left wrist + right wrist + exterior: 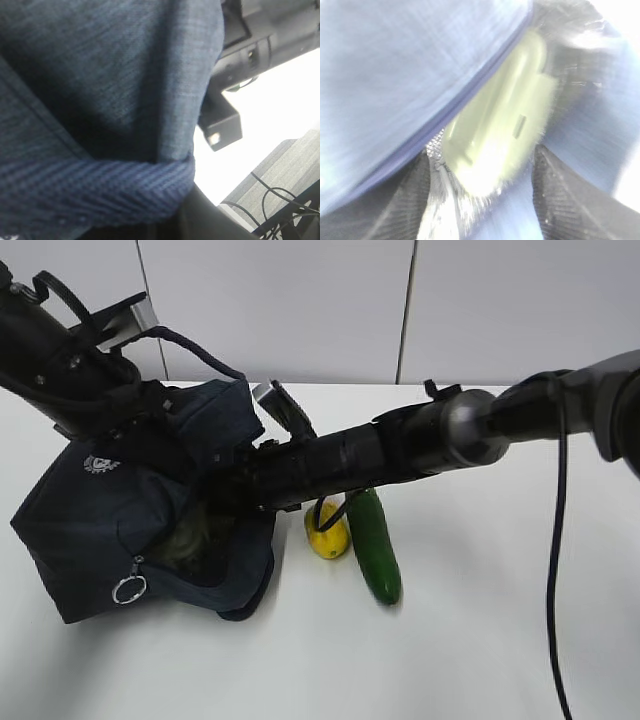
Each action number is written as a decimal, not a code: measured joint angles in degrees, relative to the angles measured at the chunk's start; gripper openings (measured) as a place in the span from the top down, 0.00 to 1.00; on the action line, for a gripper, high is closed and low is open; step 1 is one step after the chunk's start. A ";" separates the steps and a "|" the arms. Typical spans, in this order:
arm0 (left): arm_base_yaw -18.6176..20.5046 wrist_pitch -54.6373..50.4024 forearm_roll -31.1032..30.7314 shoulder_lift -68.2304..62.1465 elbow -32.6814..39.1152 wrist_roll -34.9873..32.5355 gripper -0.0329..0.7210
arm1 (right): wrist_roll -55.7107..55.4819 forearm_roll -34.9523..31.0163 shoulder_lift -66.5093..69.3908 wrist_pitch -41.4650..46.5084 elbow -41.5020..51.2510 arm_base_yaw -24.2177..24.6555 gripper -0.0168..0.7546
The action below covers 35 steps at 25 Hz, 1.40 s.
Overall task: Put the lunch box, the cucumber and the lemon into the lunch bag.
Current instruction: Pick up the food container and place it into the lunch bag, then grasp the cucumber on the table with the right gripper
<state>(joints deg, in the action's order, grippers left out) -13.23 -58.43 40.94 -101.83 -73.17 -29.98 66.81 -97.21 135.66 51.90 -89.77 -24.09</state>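
- Seen from outside: lunch bag [110,515] lying on the white bench [450,640], right arm [400,450] reaching into its mouth; lemon [327,529] and cucumber [375,545] side by side just right of the bag.
- Shown only at the right wrist: pale green lunch box [500,130] inside the bag, between two dark fingers [570,200]; grip unclear.
- Filled at the left wrist by navy cloth [100,90]; jaws hidden, but shut.
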 joint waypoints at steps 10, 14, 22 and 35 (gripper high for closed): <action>0.00 -0.48 0.29 0.00 -0.22 0.00 0.97 | -12.69 20.46 -10.08 6.02 0.00 10.76 0.36; 0.00 -0.90 -0.78 0.00 -0.22 0.00 0.97 | -20.66 34.22 -15.27 5.47 -0.02 12.29 0.36; 0.00 -2.20 -1.26 0.00 -0.22 0.00 0.97 | -41.89 63.28 -17.66 0.63 -0.64 11.40 0.36; 0.00 -2.74 -1.59 0.00 -0.22 0.00 0.97 | -50.30 69.72 -11.17 -2.76 -4.48 8.39 0.36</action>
<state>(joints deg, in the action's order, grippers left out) -13.23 -61.17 39.35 -101.83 -73.39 -29.98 16.51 -27.50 124.49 49.14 -94.25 -15.71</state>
